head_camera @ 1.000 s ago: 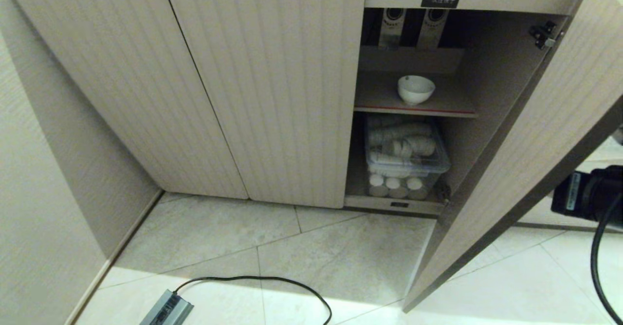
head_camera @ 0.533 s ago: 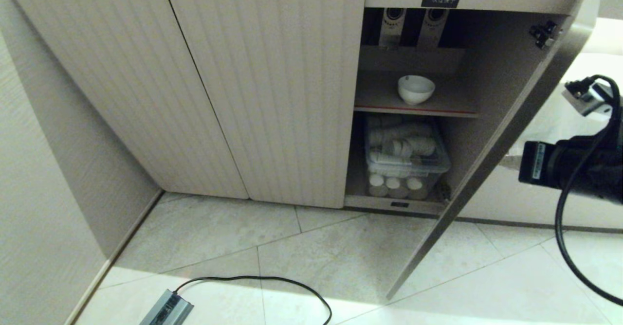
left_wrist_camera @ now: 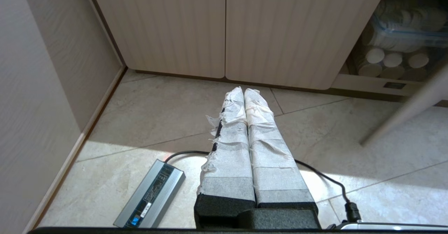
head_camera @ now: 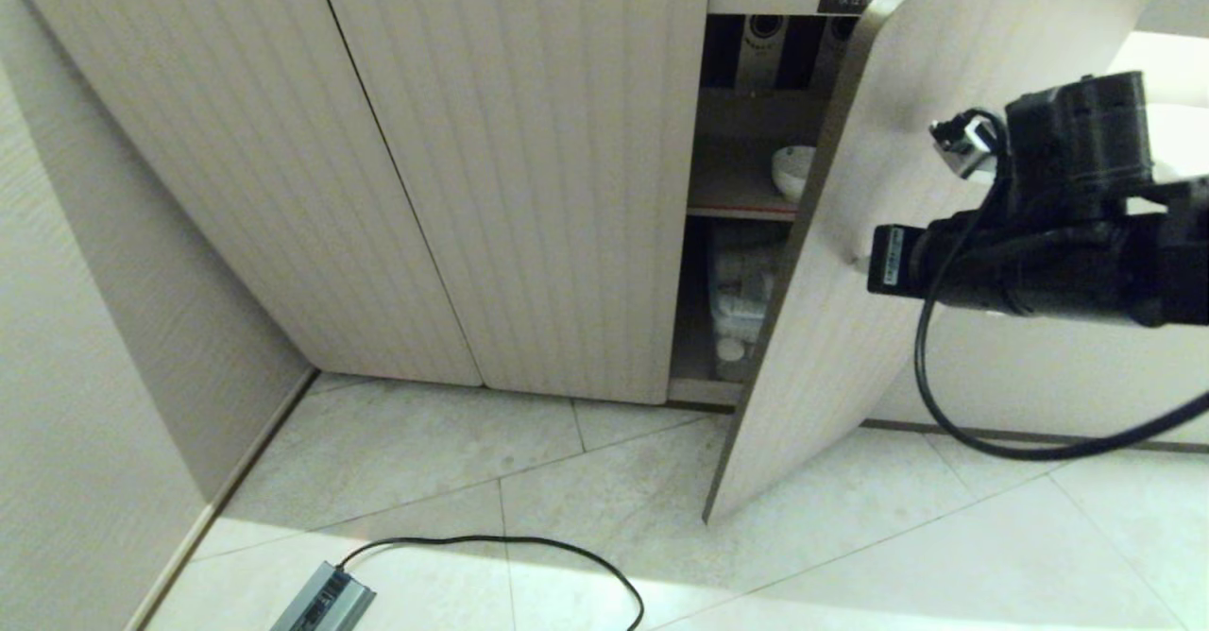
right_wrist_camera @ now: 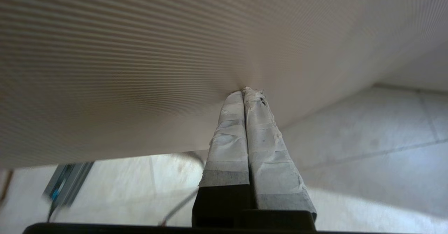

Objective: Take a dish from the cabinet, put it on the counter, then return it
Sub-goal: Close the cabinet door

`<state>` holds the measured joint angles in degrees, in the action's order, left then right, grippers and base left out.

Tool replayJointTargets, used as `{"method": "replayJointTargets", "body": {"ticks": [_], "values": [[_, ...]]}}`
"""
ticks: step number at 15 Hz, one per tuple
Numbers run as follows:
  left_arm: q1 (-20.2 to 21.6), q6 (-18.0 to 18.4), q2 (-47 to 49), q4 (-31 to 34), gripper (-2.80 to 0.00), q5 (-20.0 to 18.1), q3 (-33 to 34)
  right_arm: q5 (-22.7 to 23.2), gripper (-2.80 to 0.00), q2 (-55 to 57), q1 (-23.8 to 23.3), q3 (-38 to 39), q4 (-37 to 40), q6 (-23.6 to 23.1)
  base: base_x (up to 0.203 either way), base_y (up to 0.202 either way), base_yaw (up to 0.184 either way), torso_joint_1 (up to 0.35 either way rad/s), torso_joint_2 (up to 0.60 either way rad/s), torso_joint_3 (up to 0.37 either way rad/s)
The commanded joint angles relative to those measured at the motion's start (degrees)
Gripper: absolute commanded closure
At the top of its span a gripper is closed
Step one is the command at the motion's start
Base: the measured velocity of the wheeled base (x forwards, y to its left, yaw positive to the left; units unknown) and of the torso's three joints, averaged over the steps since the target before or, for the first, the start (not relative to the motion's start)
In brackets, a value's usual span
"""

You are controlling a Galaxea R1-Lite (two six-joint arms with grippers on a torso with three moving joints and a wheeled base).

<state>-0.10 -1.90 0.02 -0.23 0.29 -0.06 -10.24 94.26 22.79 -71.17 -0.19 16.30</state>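
The beige ribbed cabinet has its right door standing half-way, hiding most of the opening. Behind the door's edge a sliver of the white dish shows on the red-edged inner shelf. My right gripper is shut, holds nothing, and its taped tips press against the door's ribbed outer face; in the head view the right gripper meets the door at mid-height. The left gripper is shut and empty, well above the floor, out of the head view. The counter is out of view.
A clear box of paper cups fills the lower compartment. A grey power adapter and its black cable lie on the tiled floor near the front. A wall closes the left side.
The door has swung from wide open to about half shut. My right arm has moved left, pushing the door by its outer face. The dish is now mostly hidden.
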Motion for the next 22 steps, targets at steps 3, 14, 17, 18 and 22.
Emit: {"method": "replayJointTargets", "body": {"ticks": [3, 14, 17, 18, 22], "values": [[0.01, -0.03, -0.02, -0.03, 0.00, 0.06, -0.03, -12.12, 0.00, 16.99, 1.05, -18.65, -0.09, 0.29, 0.000, 0.000, 0.000, 0.000, 0.00, 0.000], [0.01, -0.03, -0.02, -0.03, 0.00, 0.02, 0.06, -19.01, 0.00, -13.85, -9.28, -1.91, -0.37, -0.67, 0.000, 0.000, 0.000, 0.000, 0.00, 0.000], [0.01, -0.03, -0.02, -0.03, 0.00, 0.06, 0.06, -18.56, 0.00, -29.80, -10.67, 10.32, -0.04, -2.98, 0.000, 0.000, 0.000, 0.000, 0.00, 0.000], [0.01, -0.03, -0.02, -0.03, 0.00, 0.06, 0.06, -18.39, 0.00, -34.75, -10.78, 14.07, 0.29, -3.62, 0.000, 0.000, 0.000, 0.000, 0.00, 0.000], [0.01, -0.03, -0.02, -0.03, 0.00, 0.06, -0.03, -18.13, 0.00, -53.64, -6.02, 29.08, 1.71, -7.90, 0.000, 0.000, 0.000, 0.000, 0.00, 0.000]]}}
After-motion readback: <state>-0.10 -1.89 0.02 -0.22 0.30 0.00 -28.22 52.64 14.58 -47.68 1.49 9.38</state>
